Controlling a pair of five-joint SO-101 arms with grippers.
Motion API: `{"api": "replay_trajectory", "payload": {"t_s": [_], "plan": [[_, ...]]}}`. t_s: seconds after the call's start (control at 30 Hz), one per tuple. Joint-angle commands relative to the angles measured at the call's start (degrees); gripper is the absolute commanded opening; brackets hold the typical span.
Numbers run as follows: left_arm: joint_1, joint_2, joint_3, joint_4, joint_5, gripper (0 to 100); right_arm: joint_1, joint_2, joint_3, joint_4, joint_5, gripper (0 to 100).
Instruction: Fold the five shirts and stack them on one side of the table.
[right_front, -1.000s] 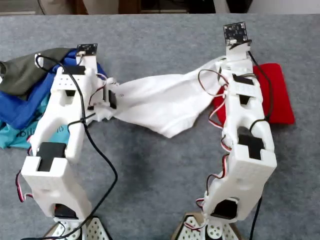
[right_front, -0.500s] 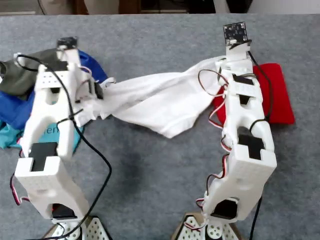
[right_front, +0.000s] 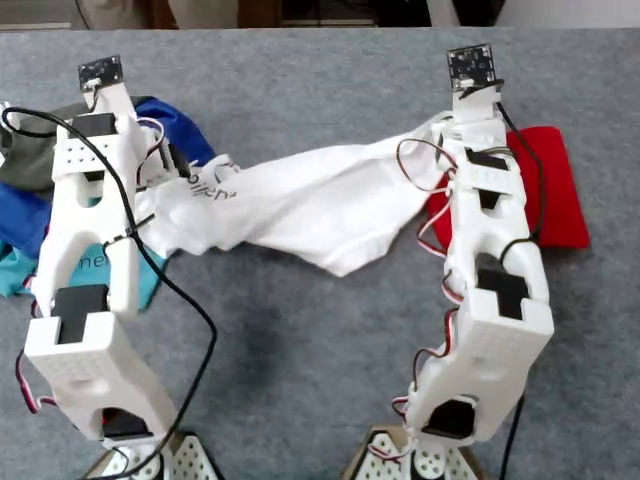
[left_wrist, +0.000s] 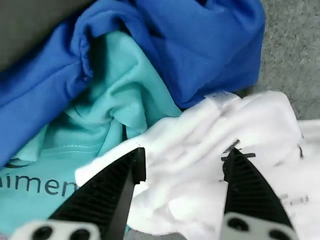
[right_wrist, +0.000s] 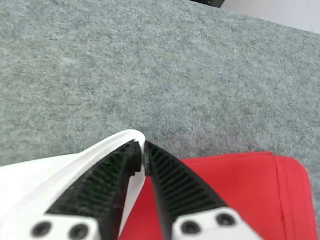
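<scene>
Swinging off to its own left, the left arm has carried the left tool (left_wrist: 186, 159) over to the heap of shirts, and the white shirt (right_front: 310, 200) has stayed where it lay across the counter (right_front: 300, 350). That tool's jaws stand spread, with a bunched end of the white shirt lying between them, touching the teal shirt (left_wrist: 115, 100) and the blue shirt (left_wrist: 200, 50). The right tool (right_wrist: 143, 150) is pressed together, pinching the white shirt's other end at the edge of the red shirt (right_wrist: 225, 185).
</scene>
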Motion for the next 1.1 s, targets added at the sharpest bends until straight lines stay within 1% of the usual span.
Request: {"api": "replay_trajectory", "payload": {"t_s": [0.0,0.1,0.23,0.3,0.4,0.47,0.53,0.6,0.7,0.73,0.8,0.87,0.97,1.0,1.07], "plan": [[5.3,-2.9,-4.0,7.2,-0.3,26,-0.8,-0.3,-3.0,0.2,0.5,0.2],[10.0,-2.9,-9.8,16.1,-2.5,25,-0.8,-0.3,-3.0,0.2,0.5,0.2],[15.1,-2.9,-18.7,25.3,-2.8,20,-0.8,-0.3,-3.0,0.2,0.5,0.2],[17.5,-2.9,-22.5,28.4,-2.8,18,-0.8,-0.3,-3.0,0.2,0.5,0.2],[21.3,-2.9,-25.4,29.9,-3.7,17,-0.8,-0.3,-3.0,0.2,0.5,0.2],[24.4,-2.8,-25.2,29.9,-6.5,17,-0.8,-0.3,-3.0,0.2,0.5,0.2],[28.7,-2.5,-22.2,29.9,-9.1,17,-0.8,-0.3,-3.0,0.2,0.5,0.2],[33.4,-2.5,-16.9,29.9,-12.3,17,-0.8,-0.3,-3.0,0.2,0.5,0.2],[39.1,-2.7,-7.6,29.7,-19.2,17,-0.8,-0.3,-3.0,0.2,0.5,0.2],[40.2,-2.7,-5.2,29.5,-20.6,17,-0.8,-0.3,-3.0,0.2,0.5,0.2],[40.2,-2.4,-0.4,25.3,-22.0,17,-0.8,-0.3,-3.0,0.2,0.5,0.2],[37.5,-2.2,4.0,18.5,-22.3,17,-0.8,-0.3,-3.0,0.2,0.5,0.2],[33.0,0.0,11.0,6.0,-22.2,17,-0.8,-0.3,-3.0,0.2,0.5,0.2],[31.8,1.2,12.1,3.4,-22.1,17,-0.8,-0.3,-3.0,0.2,0.5,0.2],[30.2,4.3,12.6,1.4,-20.7,17,-0.8,-0.3,-3.0,0.2,0.5,0.2]]}}
